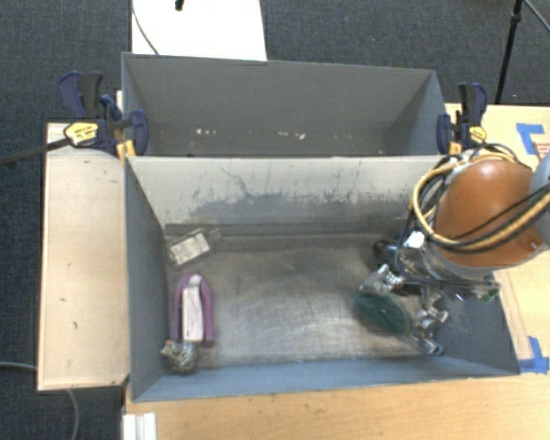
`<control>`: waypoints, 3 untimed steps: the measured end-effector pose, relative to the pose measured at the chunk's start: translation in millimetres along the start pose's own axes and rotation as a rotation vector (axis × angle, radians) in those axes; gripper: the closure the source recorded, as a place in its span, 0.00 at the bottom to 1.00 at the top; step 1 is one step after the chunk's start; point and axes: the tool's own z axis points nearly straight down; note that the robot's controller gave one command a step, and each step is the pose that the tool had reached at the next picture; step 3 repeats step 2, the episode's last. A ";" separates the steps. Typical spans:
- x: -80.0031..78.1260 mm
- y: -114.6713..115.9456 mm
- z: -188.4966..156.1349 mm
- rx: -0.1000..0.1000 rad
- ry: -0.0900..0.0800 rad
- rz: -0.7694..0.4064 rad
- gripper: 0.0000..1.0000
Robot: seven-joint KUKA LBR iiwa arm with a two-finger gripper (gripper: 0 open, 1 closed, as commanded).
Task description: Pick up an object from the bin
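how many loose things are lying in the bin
4: a dark green thing at the right, a purple bottle at the left, a crumpled clear packet behind it, a small grey lump in front of it. The arm may hide more.

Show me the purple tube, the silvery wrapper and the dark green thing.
purple tube (193,312): camera view, middle of its body.
silvery wrapper (188,246): camera view, centre of the crumpled foil.
dark green thing (381,313): camera view, middle of its rounded top.

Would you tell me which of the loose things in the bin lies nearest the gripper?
The dark green lump at the right of the bin, beside the gripper; the purple bottle, silvery packet and small ball lie at its left.
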 end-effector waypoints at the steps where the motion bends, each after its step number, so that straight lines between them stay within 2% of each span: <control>1: -0.8 0.5 0.0 0.000 0.000 -0.004 1.00; 2: -0.5 -8.6 -148.2 -0.008 -0.005 -0.577 1.00; 3: -0.5 -8.6 -148.2 -0.008 -0.005 -0.577 1.00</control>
